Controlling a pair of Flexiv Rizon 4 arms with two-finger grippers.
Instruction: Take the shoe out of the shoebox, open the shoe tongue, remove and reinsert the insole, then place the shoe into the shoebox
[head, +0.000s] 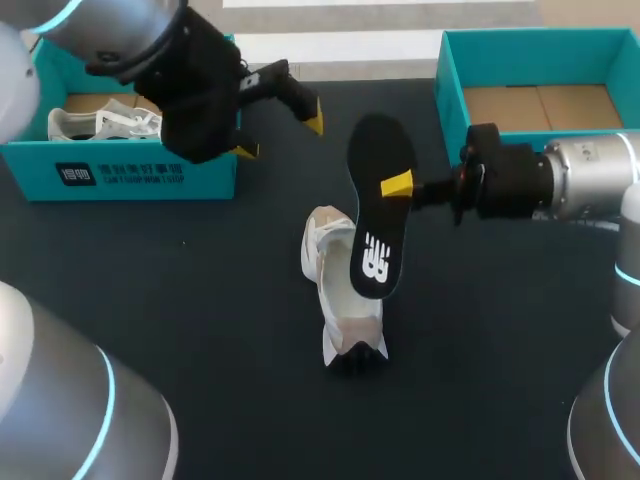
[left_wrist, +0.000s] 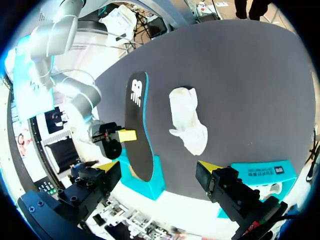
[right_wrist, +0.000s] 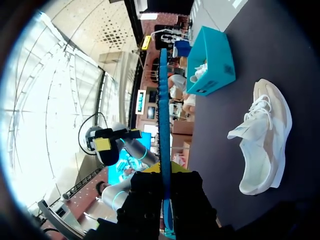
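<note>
My right pincer (head: 396, 186) pinching insole (head: 381, 215), holding it above shoe (head: 340, 310) lying mid-counter (head: 200, 300). My left pincer (head: 280, 135) spread wide, hovering beside far-left shoebox (head: 120, 180) holding 1 other shoe (head: 105, 122).

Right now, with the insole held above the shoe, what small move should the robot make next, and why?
Probably the right gripper should lower the insole toward the shoe's opening. It is shut on the insole, which hangs above the shoe on the table, so removal looks done and reinserting remains. The left gripper stands open near the left shoebox.
</note>
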